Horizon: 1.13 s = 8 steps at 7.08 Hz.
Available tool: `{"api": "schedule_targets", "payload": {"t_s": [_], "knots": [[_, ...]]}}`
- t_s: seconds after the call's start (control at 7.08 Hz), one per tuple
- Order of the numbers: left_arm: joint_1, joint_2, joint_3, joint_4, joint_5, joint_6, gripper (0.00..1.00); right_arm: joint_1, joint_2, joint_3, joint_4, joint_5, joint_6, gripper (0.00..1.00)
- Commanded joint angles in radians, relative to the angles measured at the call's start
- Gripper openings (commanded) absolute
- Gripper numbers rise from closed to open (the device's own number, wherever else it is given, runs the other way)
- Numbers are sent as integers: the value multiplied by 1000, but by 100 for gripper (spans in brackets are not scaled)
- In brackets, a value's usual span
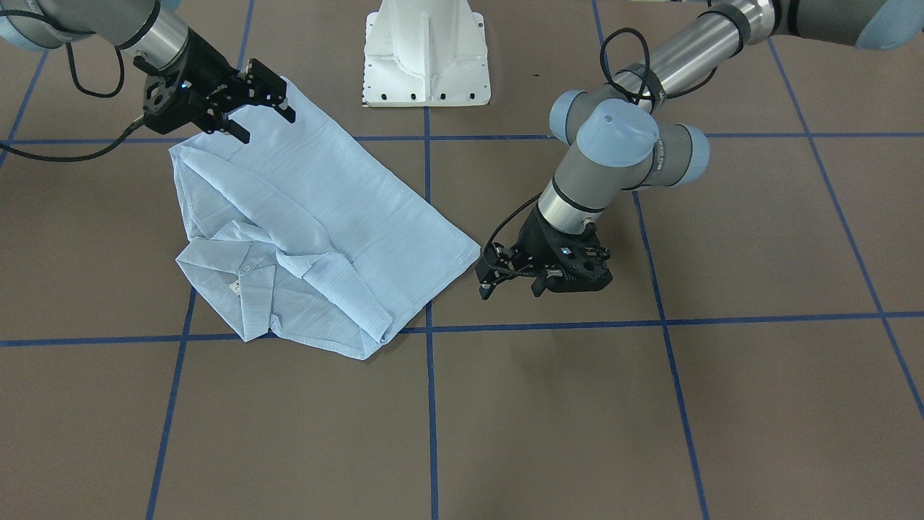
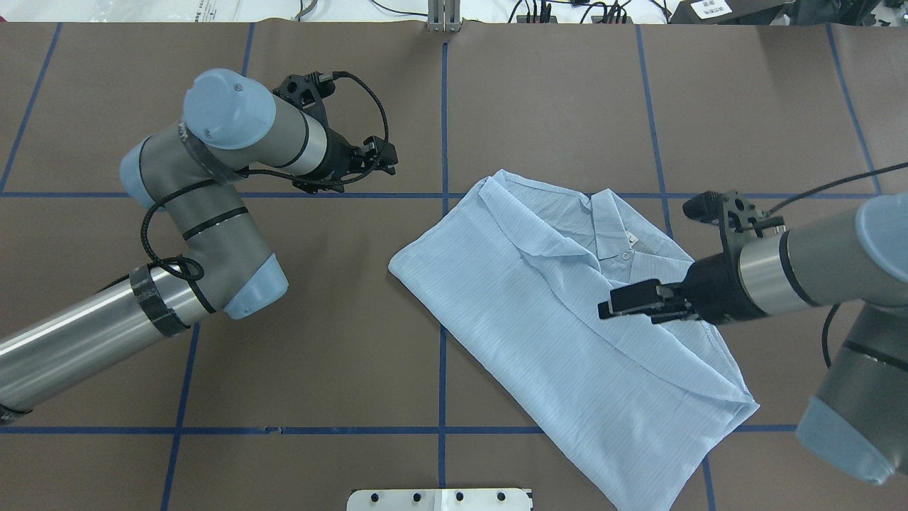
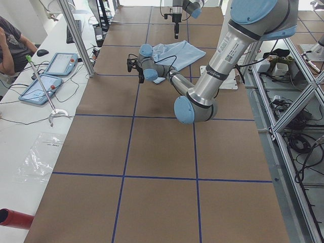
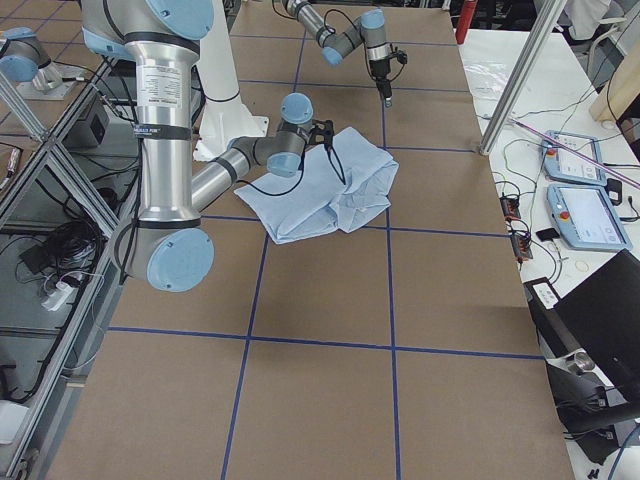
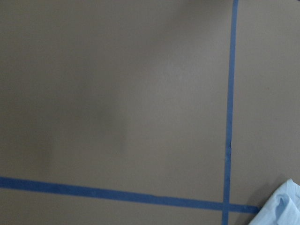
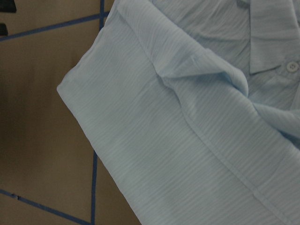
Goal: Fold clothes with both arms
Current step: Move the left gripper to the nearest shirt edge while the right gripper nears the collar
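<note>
The pale-blue striped shirt [image 1: 325, 217] lies folded on the brown table, collar and neck label up, on the robot's right half [image 2: 539, 312]. My right gripper [image 1: 267, 124] hovers open and empty above the shirt [image 2: 611, 306]. Its wrist view is filled with folded shirt cloth [image 6: 187, 122] and a white button [image 6: 293, 65]. My left gripper [image 1: 511, 287] is open and empty, low over bare table just beside the shirt's folded corner [image 2: 389, 160]. The left wrist view shows only a shirt corner [image 5: 285, 208] at lower right.
The white pedestal base [image 1: 426, 58] stands at the robot's side of the table. Blue tape lines [image 2: 443, 284] grid the brown surface. A side bench with tablets [image 3: 48, 76] and a seated person [image 3: 10, 40] runs along the far edge.
</note>
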Motion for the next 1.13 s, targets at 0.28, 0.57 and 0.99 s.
{"api": "schedule_targets", "payload": {"t_s": [0.28,0.57,0.99], "knots": [[149,1,-106,156,92,-75,99,140,53,-120,-18,-8,-10,100],[217,-3,-94,228,156,-92,96,126,53,-125,-29,-25,-12,100],[217,-5,-71,230,157,-92,85,131,55,-117,-27,-20,-12,100]]}}
